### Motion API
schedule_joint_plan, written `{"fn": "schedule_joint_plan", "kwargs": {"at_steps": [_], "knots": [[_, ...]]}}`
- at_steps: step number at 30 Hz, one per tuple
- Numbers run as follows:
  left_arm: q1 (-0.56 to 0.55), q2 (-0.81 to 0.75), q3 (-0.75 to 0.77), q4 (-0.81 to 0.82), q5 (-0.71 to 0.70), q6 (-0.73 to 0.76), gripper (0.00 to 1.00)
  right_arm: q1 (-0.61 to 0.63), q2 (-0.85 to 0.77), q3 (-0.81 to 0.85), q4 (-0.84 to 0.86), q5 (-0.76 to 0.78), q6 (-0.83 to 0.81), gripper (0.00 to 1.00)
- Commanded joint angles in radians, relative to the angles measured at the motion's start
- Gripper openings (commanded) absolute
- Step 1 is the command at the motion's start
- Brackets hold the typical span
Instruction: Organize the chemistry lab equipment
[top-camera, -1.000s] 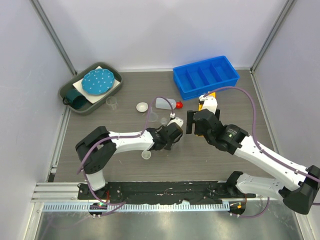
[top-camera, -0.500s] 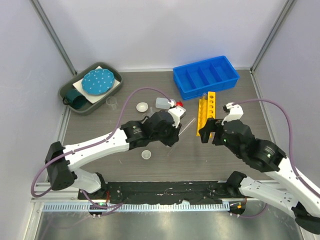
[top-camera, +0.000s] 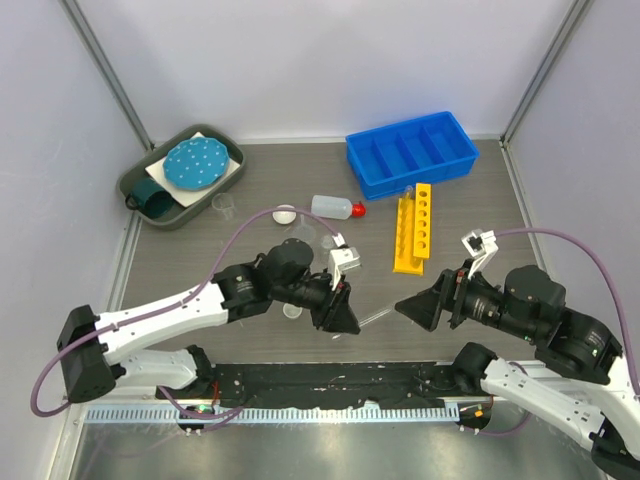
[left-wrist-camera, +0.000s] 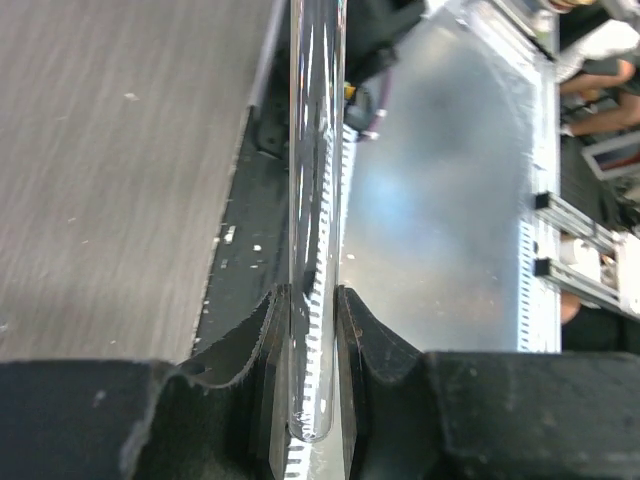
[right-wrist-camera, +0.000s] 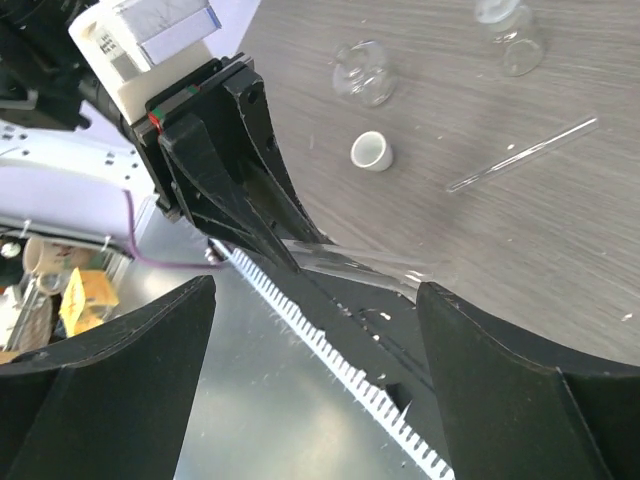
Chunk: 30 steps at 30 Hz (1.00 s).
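Glass tube (left-wrist-camera: 316, 200) sits clamped between the fingers of the left hand (top-camera: 340, 315), its rounded end tucked into the grip and its length running out past the tips. That hand is near the front edge of the table (top-camera: 480, 200), close to the middle. The right hand (top-camera: 415, 310) faces it from 3 o'clock, a little apart, with its fingers spread wide and holding nothing. In the top view a faint pale line off the left hand's tips is probably the held tube, though it is too thin to be sure. A second slim clear tube (right-wrist-camera: 520, 155) lies flat on the table. A small white dish (top-camera: 292, 310) rests just at 9 o'clock of the left hand. Another dish (top-camera: 285, 213) lies farther back at 11 o'clock, near the red-capped bottle (top-camera: 333, 207), which lies on its side. The yellow rack (top-camera: 413, 232) lies at 1 o'clock of the left hand, and the blue bin (top-camera: 411, 152) is beyond it by the table's far edge.
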Motion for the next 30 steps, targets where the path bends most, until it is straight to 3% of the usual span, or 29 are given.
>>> {"fn": "schedule_joint_plan", "kwargs": {"at_steps": [1, 9, 17, 24, 30], "knots": [[0.013, -0.096, -0.06, 0.221, 0.221, -0.045, 0.04, 0.005, -0.036, 0.001, 0.019, -0.115, 0.04, 0.87], [0.022, -0.164, -0.169, 0.344, 0.284, -0.082, 0.05, 0.007, -0.079, -0.017, -0.002, -0.156, 0.06, 0.86], [0.031, -0.11, -0.215, 0.49, 0.333, -0.128, 0.04, 0.005, -0.07, -0.096, 0.124, -0.243, 0.098, 0.8], [0.041, -0.09, -0.218, 0.526, 0.36, -0.134, 0.03, 0.005, -0.058, -0.088, 0.134, -0.246, 0.092, 0.56], [0.044, -0.09, -0.239, 0.549, 0.358, -0.14, 0.02, 0.005, -0.061, -0.082, 0.139, -0.248, 0.098, 0.46]]}}
